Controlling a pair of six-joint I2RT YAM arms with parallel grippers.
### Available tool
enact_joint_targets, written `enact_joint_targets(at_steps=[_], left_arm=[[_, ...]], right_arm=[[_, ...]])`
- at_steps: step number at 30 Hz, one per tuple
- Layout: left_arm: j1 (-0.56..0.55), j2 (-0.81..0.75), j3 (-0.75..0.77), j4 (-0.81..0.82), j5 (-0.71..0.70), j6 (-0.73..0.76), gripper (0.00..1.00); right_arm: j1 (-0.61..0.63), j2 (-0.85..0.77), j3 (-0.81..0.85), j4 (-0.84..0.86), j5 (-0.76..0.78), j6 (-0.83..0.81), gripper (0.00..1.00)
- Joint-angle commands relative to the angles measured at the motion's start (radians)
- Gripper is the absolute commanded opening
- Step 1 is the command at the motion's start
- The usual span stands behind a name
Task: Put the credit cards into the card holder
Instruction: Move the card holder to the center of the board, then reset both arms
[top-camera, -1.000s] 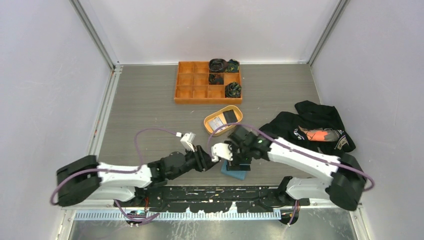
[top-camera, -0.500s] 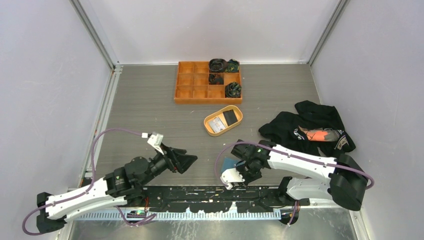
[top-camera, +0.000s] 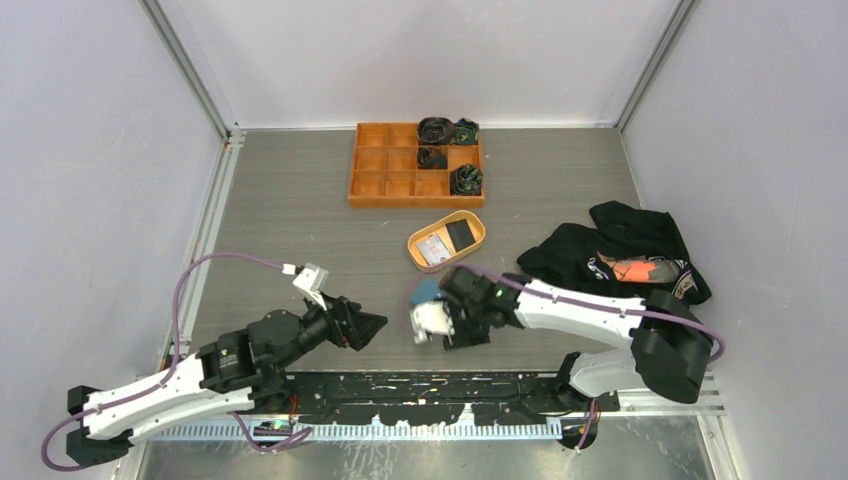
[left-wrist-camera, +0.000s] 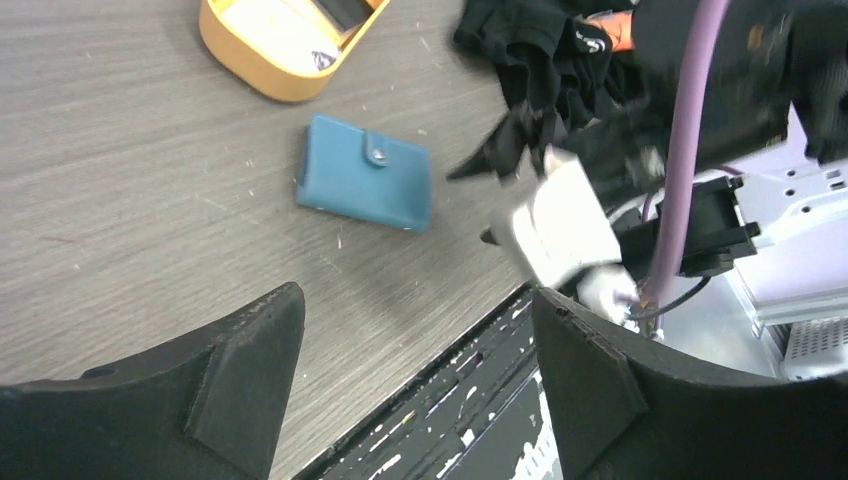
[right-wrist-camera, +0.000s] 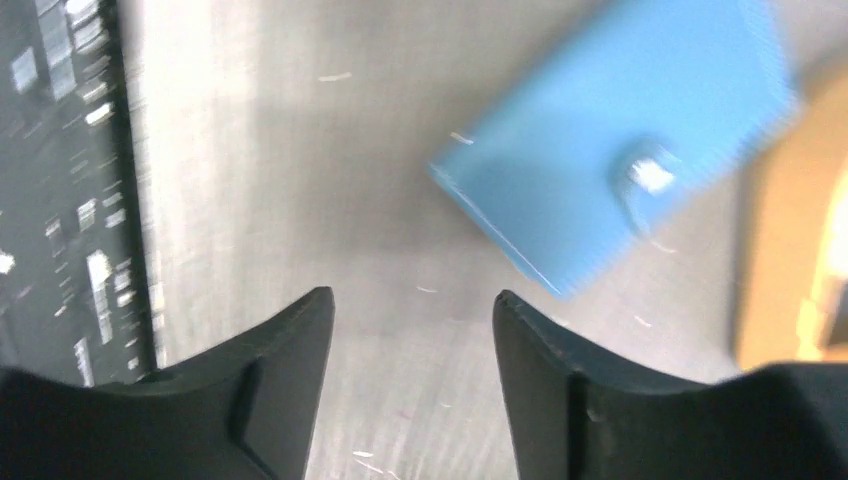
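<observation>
1. The card holder (left-wrist-camera: 365, 173) lies shut and flat on the table (top-camera: 290, 220), its snap tab fastened. It sits just on the near side of the tan dish (top-camera: 446, 240), apart from it.
2. The right gripper (right-wrist-camera: 412, 300) has its jaws apart with only bare table between them. In the right wrist view, which is blurred, the card holder sits past the fingertips and off to the right, outside the gap. From above, the gripper is close beside the holder's near edge; I cannot tell whether they touch.
3. The left gripper (left-wrist-camera: 417, 300) is also spread wide and holds nothing. It hangs over the table's near edge, well to the left of the card holder, which shows ahead between its fingers in the left wrist view.
4. The credit cards (top-camera: 459, 234) lie in the tan dish, one black and one pale.
5. An orange compartment tray (top-camera: 417, 165) stands farther back, and a black garment (top-camera: 620, 255) lies to the right.
</observation>
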Motion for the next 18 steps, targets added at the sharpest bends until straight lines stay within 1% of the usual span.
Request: enact_joint_targets(at_steps=[1,3,4,5,6,7,8,9,11,12,15,17,18], left_arm=[[-0.001,0.024,0.15,-0.092,-0.08,0.051,0.86],[0.0,0.04,0.21,-0.144,-0.121,0.073,0.9],[-0.001,0.049,0.253,-0.164,-0.139,0.085,0.92],[0.0,0.062,0.283,-0.18,-0.154,0.1,0.94],[0.0,0.076,0.322,-0.195,-0.168,0.116,0.95],[0.0,0.093,0.361,-0.21,-0.181,0.133,0.97],[0.0,0.114,0.404,-0.227,-0.195,0.154,0.98],[0.0,0.14,0.453,-0.247,-0.206,0.171,0.99],[-0.001,0.201,0.546,-0.282,-0.209,0.209,1.0],[0.0,0.229,0.589,-0.298,-0.203,0.225,1.0],[0.0,0.277,0.68,-0.328,-0.168,0.259,1.0],[-0.001,0.278,0.7,-0.323,-0.148,0.264,1.0],[-0.001,0.271,0.702,-0.317,-0.142,0.264,1.0]], right_arm=[[-0.162,-0.092,0.172,0.106,-0.069,0.185,0.7],[-0.211,-0.17,0.22,0.023,-0.087,0.192,0.82],[-0.234,-0.214,0.236,-0.011,-0.088,0.215,0.91],[-0.262,-0.259,0.252,-0.018,-0.085,0.238,0.98],[-0.292,-0.307,0.268,-0.015,-0.077,0.285,0.99],[-0.333,-0.352,0.277,0.022,-0.043,0.374,0.99],[-0.375,-0.402,0.288,0.076,0.049,0.495,0.99],[-0.392,-0.442,0.303,0.117,0.169,0.591,1.0],[-0.406,-0.495,0.364,0.137,0.32,0.672,0.99],[-0.409,-0.51,0.409,0.109,0.348,0.691,1.0],[-0.44,-0.526,0.573,-0.013,0.278,0.71,1.0],[-0.454,-0.519,0.654,-0.057,0.245,0.798,1.0],[-0.457,-0.522,0.678,-0.057,0.262,0.866,1.0]])
